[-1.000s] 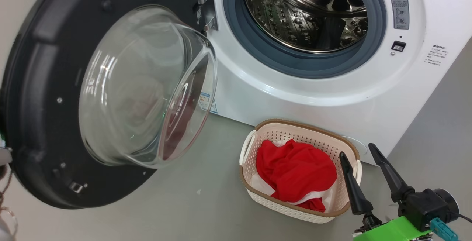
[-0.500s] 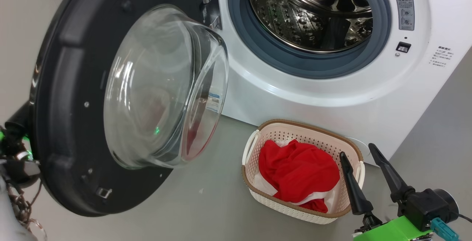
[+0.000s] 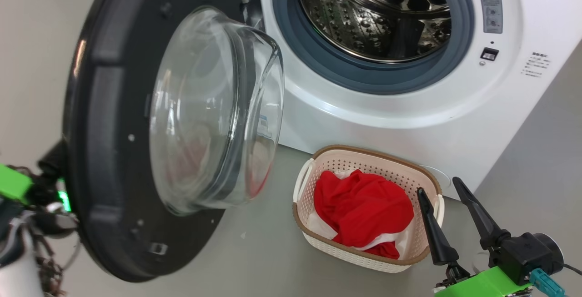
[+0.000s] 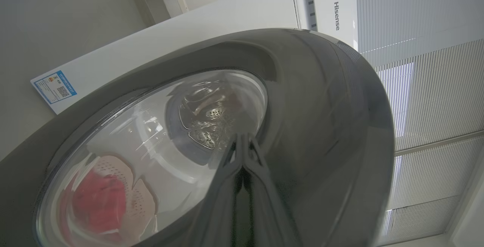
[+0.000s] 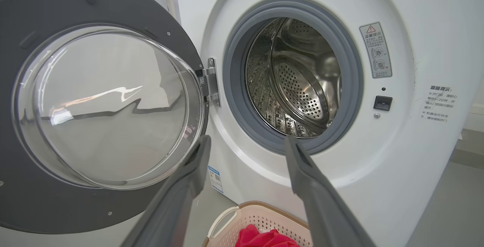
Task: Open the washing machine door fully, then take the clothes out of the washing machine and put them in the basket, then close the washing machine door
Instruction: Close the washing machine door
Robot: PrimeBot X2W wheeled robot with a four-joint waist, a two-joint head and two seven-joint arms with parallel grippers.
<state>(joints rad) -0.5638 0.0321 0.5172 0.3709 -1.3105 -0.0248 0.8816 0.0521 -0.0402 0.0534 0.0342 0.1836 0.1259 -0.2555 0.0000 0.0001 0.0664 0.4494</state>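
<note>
Jaws first: the left gripper (image 4: pixel 242 143) has its pair pinched flat together with nothing between them. The tips lie against the outside of the door (image 3: pixel 104 119), about where black rim meets glass. The right gripper (image 3: pixel 439 187) is at the lower right, jaws spread wide and empty, hanging just beside the basket (image 3: pixel 373 152).

The basket sits on the floor right in front of the washer (image 3: pixel 363 115), below the opening and a bit to its right. The clothes (image 3: pixel 363 206) are piled in it, red with some white poking out at the edges.

The door is hinged on the left side of the opening and stands swung out, roughly square to the washer's front, with the bulging glass facing the right gripper. Past it the drum (image 3: pixel 373 10) looks empty as far as I can see in. So I'd call the unloading done, with closing the only step left.

What matters for that: the left arm is on the door's outer side. The door lies straight ahead of its tips, and the opening lies beyond, to the robot's right. A push that way should swing it home. The right arm is well apart from the door. The basket looks near the sweep of the bottom rim, and I can't tell if the door clears it.
</note>
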